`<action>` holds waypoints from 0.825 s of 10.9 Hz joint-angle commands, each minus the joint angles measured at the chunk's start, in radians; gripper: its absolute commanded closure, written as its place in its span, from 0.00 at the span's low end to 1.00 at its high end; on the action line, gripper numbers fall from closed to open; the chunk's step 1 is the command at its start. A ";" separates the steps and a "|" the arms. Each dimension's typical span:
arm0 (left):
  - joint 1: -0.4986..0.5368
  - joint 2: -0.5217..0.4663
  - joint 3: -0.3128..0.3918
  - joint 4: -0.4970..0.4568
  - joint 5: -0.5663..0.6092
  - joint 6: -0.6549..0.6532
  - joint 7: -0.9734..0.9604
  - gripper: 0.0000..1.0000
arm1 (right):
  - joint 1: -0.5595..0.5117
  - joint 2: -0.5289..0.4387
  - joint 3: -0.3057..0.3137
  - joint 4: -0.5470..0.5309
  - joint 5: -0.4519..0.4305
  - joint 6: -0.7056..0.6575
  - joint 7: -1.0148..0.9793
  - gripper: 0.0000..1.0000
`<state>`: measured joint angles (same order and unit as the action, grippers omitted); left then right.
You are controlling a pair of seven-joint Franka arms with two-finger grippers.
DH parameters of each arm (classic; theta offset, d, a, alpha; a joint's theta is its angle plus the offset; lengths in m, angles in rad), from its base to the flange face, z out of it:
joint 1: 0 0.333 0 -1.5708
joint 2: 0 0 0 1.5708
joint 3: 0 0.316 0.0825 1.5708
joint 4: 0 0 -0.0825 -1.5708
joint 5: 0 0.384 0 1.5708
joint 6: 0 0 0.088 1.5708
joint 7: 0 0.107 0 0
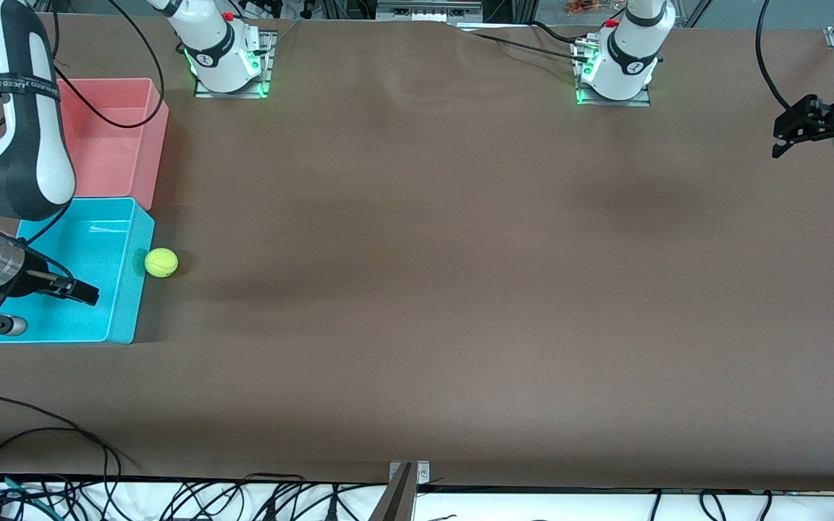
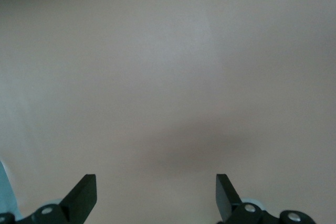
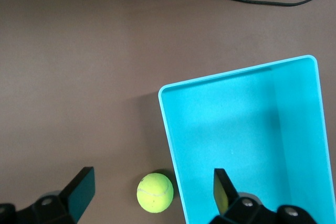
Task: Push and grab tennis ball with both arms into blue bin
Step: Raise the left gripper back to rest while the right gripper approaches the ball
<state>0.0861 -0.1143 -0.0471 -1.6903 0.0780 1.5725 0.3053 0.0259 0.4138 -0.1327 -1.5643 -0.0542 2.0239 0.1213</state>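
One tennis ball [image 1: 161,263] is seen on the brown table [image 1: 460,289], just outside the blue bin [image 1: 121,318], close beside the bin's long wall on the side toward the left arm's end of the table; whether ball and wall touch cannot be told. In the right wrist view the ball [image 3: 155,192] shows a faint curved seam, and no brand can be read on it. The right pincer [image 1: 26,304] is held high above the ball and the blue bin's wall beside it, with its fingers [image 3: 80,188] spread apart and nothing between them; the ball lies below it, outside the bin. One pink bin [image 1: 156,145] is placed against the blue bin's end, farther from the front camera. A black band with writing too small to be read is wrapped round the right arm [image 1: 26,108]. The left pincer [image 1: 797,130] is held over the table's edge at the left arm's end, well apart from the ball, its fingers [image 2: 83,195] apart and empty, the arm moving.
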 commanded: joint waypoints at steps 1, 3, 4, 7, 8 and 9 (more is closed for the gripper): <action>-0.011 0.019 -0.043 0.058 0.017 -0.054 -0.232 0.00 | 0.012 0.043 0.007 0.023 -0.106 0.054 0.105 0.00; -0.006 0.019 -0.092 0.058 0.016 -0.057 -0.392 0.00 | 0.038 0.077 0.008 0.023 -0.128 0.076 0.162 0.00; -0.003 0.019 -0.100 0.058 0.008 -0.057 -0.428 0.00 | 0.040 0.089 0.008 0.023 -0.128 0.087 0.162 0.00; 0.009 0.028 -0.091 0.061 -0.056 -0.069 -0.433 0.00 | 0.077 0.112 0.008 0.013 -0.130 0.088 0.162 0.00; 0.012 0.033 -0.091 0.061 -0.063 -0.072 -0.431 0.00 | 0.097 0.125 0.007 0.006 -0.136 0.087 0.176 0.00; 0.023 0.039 -0.091 0.076 -0.110 -0.074 -0.431 0.00 | 0.115 0.129 0.007 -0.011 -0.162 0.087 0.231 0.00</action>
<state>0.0897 -0.1047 -0.1382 -1.6647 0.0395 1.5266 -0.1138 0.0946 0.5184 -0.1224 -1.5657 -0.1632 2.1160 0.2693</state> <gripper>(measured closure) 0.000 0.000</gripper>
